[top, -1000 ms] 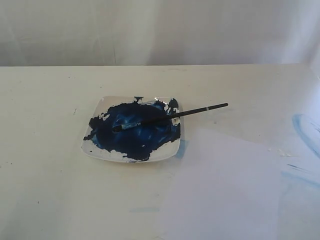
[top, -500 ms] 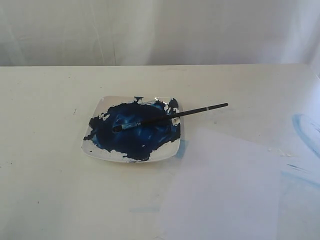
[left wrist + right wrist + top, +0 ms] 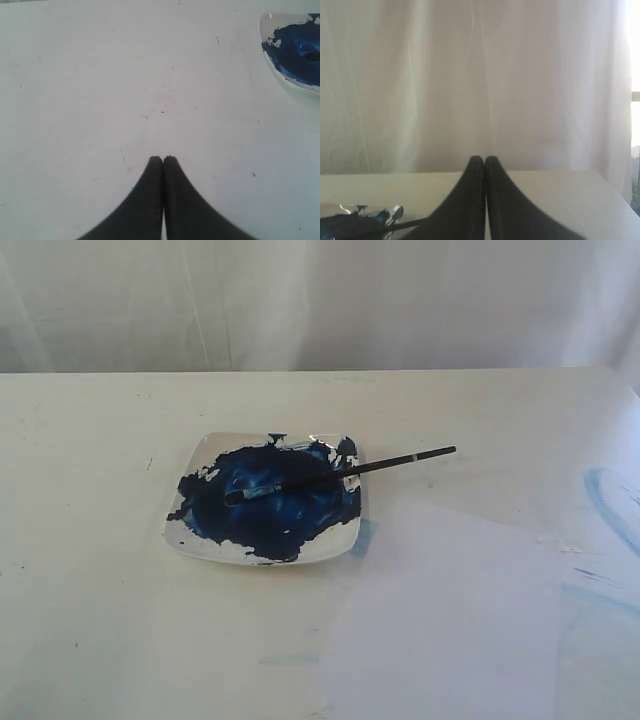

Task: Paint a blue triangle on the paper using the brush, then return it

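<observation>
Both tools clenched empty; brush (image 3: 340,473) untouched.
Only the right tool has moved: the left tool (image 3: 163,159) hovers over the surface (image 3: 90,440), well apart from the plate (image 3: 200,545); the brush lies across that plate, ahead of the right tool (image 3: 484,159); the paper (image 3: 450,620) is blank, painting unstarted.

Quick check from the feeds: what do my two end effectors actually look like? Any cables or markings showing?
The left end effector and the right end effector look alike: two matte black fingers each, wide at the base and curving in to narrow rounded tips. No cables or markings show. The arms themselves are outside every view.
</observation>
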`<state>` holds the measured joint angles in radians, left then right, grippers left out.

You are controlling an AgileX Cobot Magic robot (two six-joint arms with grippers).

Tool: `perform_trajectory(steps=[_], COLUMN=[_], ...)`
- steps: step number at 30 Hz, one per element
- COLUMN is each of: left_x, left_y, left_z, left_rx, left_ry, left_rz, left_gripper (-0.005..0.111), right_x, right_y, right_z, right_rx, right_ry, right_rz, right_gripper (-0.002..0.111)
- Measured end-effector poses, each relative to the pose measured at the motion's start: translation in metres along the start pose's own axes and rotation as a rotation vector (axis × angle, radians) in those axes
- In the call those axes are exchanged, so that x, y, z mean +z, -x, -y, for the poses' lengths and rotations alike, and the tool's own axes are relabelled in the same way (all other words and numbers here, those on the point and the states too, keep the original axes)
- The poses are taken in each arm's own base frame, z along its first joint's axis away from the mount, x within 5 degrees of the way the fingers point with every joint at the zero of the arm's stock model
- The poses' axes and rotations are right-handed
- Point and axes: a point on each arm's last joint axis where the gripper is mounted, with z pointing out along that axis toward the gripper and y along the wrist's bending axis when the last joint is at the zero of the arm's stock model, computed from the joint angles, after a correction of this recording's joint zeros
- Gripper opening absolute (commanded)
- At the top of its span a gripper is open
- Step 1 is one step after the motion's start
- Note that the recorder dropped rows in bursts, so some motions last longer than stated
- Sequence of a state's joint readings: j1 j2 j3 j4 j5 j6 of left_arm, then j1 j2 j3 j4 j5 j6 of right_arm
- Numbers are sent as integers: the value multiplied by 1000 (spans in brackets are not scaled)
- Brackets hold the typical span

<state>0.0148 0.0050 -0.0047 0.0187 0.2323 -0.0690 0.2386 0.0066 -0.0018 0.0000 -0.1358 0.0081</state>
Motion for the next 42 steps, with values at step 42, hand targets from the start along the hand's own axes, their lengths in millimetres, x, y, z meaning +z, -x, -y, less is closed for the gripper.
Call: perform_trajectory(steps=[42], left_x=[0], left_y=[0], left_z=[0], left_rx=[2], left_ry=[0], left_rz=[0], left_gripper=[0], right_x=[205], right_y=[20], right_z=[-126], right_rx=[295], right_ry=[360], right_rz=[-855], right_gripper=[0])
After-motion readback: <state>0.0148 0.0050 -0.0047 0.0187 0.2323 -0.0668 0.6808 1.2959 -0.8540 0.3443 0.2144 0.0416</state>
